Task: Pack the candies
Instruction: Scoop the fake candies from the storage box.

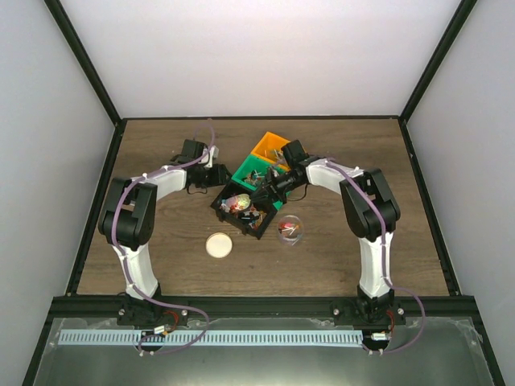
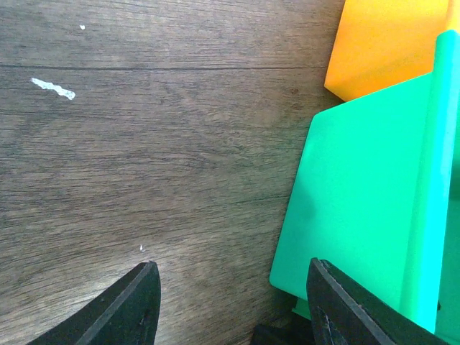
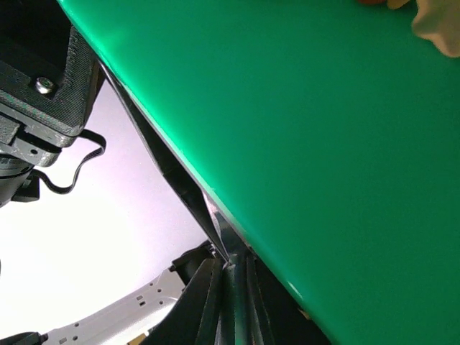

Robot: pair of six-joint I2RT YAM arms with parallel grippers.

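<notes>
From above, three bins sat in a slanted row at mid-desk (image 1: pixel 362 161). The orange bin (image 1: pixel 265 145) was nearest the far edge, then the green bin (image 1: pixel 249 171), then the black bin (image 1: pixel 217 203). Candies (image 1: pixel 241 207) lay heaped in the black bin, and a few more sat in a clear cup (image 1: pixel 290 229) just nearer and to the right. Specks in the other two bins were too small to name. A lid (image 1: pixel 218 244) lay flat towards the near edge. The left hand (image 1: pixel 213 165) hung left of the green bin, and the right hand (image 1: pixel 264 195) reached over the black one.

In the left wrist view, the left hand (image 2: pixel 231 267) stood wide and empty over bare desk, beside the green bin's outer wall (image 2: pixel 352 194).

In the right wrist view, the right hand (image 3: pixel 228 287) was narrow, pinching a thin silver scoop (image 3: pixel 218 223) seen edge-on against the green bin.
</notes>
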